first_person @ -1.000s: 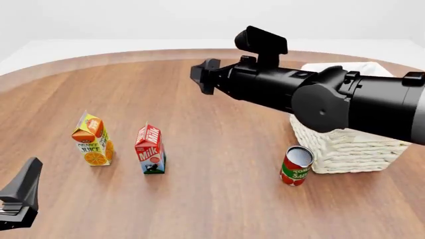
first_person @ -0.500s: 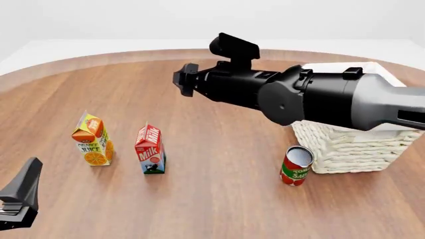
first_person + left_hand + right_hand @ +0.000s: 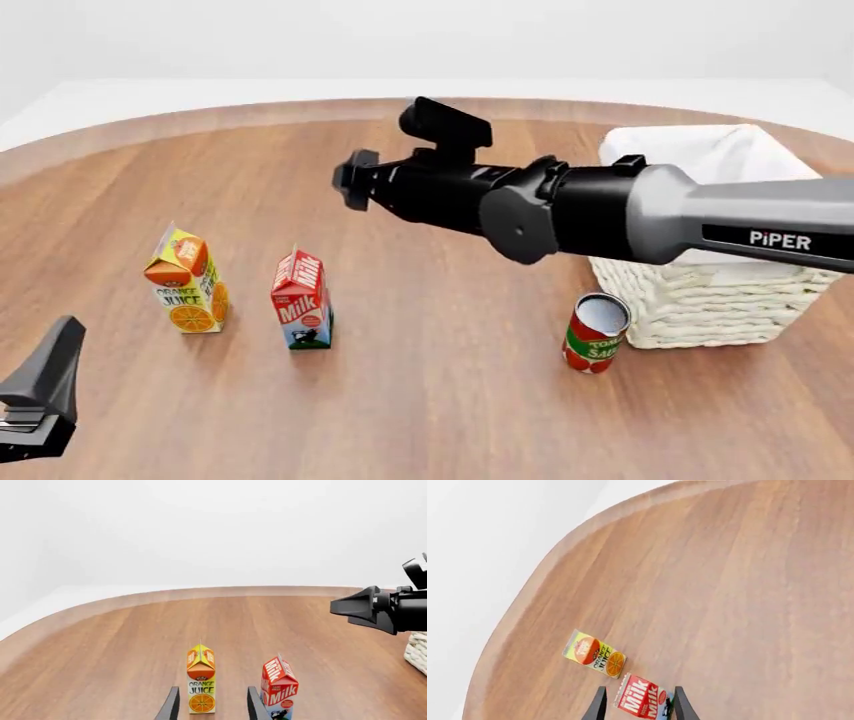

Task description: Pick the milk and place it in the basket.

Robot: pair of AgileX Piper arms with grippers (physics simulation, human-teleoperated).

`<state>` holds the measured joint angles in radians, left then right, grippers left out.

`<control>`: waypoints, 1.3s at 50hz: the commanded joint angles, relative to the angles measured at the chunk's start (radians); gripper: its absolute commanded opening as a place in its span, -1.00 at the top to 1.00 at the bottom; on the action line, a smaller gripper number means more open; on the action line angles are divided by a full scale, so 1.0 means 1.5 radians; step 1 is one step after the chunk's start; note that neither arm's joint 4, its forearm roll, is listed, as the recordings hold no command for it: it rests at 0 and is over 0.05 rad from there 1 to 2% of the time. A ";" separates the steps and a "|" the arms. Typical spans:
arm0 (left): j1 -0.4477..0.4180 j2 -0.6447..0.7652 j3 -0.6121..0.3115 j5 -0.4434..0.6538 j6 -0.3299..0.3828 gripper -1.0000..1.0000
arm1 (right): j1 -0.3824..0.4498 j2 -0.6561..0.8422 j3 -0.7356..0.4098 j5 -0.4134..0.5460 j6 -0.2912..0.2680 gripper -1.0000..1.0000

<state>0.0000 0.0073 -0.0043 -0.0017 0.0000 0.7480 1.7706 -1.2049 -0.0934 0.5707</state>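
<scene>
Nothing is done yet: the milk [image 3: 303, 299] stands untouched on the desk [image 3: 441, 330], left of the basket [image 3: 714, 265], while the right gripper [image 3: 355, 180], jaws parted and empty, hovers above, lined up toward it.

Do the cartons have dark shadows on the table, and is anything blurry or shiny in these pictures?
Front view: only faint, soft shadows under the milk, the orange juice carton and the can; everything is sharp, with no glare on the table. Left wrist view: sharp too, flat even light. Right wrist view: the lettering on the milk looks slightly soft; no bright spots.
</scene>
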 commanded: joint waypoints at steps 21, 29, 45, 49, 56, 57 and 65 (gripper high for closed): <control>0.000 0.000 0.000 0.000 0.000 -1.00 | 0.022 0.063 0.001 -0.030 0.056 -1.00; 0.000 0.000 0.000 0.000 0.000 -1.00 | 0.033 0.082 -0.011 -0.029 0.057 -1.00; 0.000 0.000 0.000 0.000 0.000 -1.00 | 0.044 0.132 -0.033 -0.043 0.076 -1.00; 0.000 0.000 0.000 0.000 0.000 -1.00 | 0.046 0.138 -0.034 -0.048 0.083 -1.00; 0.000 0.000 0.000 0.000 0.000 -1.00 | 0.048 0.151 -0.032 -0.060 0.089 -1.00; 0.000 0.000 0.000 0.000 0.000 -1.00 | 0.047 0.152 -0.033 -0.061 0.089 -1.00; 0.000 0.000 0.000 0.000 0.000 -1.00 | 0.048 0.156 -0.036 -0.063 0.094 -1.00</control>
<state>0.0000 0.0073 -0.0043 -0.0017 0.0000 0.8177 1.9878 -1.2535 -0.1783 0.7018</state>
